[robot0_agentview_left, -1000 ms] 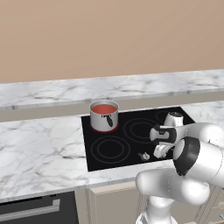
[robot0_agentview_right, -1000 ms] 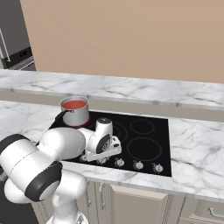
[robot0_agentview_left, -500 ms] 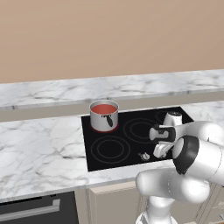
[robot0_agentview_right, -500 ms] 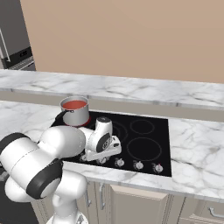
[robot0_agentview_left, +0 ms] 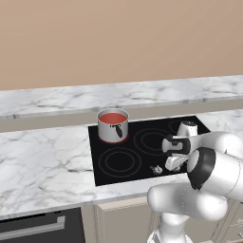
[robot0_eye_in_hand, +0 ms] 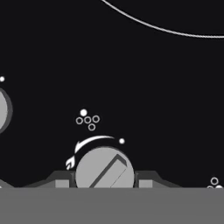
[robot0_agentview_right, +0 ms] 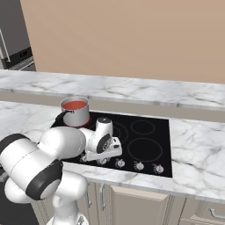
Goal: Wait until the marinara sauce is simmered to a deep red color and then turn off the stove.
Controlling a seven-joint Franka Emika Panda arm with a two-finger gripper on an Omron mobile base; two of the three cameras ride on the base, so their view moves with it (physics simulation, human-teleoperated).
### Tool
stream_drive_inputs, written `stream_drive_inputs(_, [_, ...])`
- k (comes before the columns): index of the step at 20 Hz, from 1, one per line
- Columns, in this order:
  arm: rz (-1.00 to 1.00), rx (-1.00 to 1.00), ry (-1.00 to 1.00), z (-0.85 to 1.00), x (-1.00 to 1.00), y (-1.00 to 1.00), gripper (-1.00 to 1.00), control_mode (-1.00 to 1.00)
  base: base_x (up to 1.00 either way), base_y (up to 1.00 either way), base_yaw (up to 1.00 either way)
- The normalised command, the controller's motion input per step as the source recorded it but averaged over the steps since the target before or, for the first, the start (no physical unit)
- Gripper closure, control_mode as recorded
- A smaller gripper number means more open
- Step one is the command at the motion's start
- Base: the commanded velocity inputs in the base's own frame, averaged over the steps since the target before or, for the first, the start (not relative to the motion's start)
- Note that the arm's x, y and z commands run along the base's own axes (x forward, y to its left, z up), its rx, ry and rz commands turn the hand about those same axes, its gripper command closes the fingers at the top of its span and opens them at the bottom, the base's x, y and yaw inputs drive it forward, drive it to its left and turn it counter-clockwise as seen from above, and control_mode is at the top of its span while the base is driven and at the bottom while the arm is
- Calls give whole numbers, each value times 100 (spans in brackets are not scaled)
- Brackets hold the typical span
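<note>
1. The arm [robot0_agentview_left: 209, 175] is made of glossy white, rounded shell segments, bulging like fat cylinders and domes.
2. A broad dark band [robot0_agentview_right: 43, 179] rings the big joint in the right base view; a similar dark collar [robot0_agentview_left: 199, 166] circles the elbow in the left base view.
3. The hand [robot0_agentview_right: 103, 140] is a white block with a round dark disc on its side.
4. The gripper [robot0_eye_in_hand: 105, 181] ends in two small dark grey fingertips [robot0_eye_in_hand: 59, 179], angular and wedge-shaped.

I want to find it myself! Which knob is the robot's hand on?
Find the black stove in the marble counter, then the row of silver knobs along its front edge. The gripper straddles one knob, whose slot is tilted diagonally.
</note>
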Motion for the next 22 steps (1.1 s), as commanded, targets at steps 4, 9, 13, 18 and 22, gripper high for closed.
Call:
stream_drive_inputs(4, [-12,2,0,0,0,-1,100,-100,0,0,0])
stream_drive_inputs(9, [-13,3,0,0,0,0,100,-100,0,0,0])
stream_drive_inputs(13, [-14,1,0,0,0,0,100,-100,0,0,0])
stream_drive_inputs(18, [-13,0,4,0,0,0,100,-100,0,0,0])
stream_drive_inputs(22, [-11,0,9,0,0,0,100,-100,0,0,0])
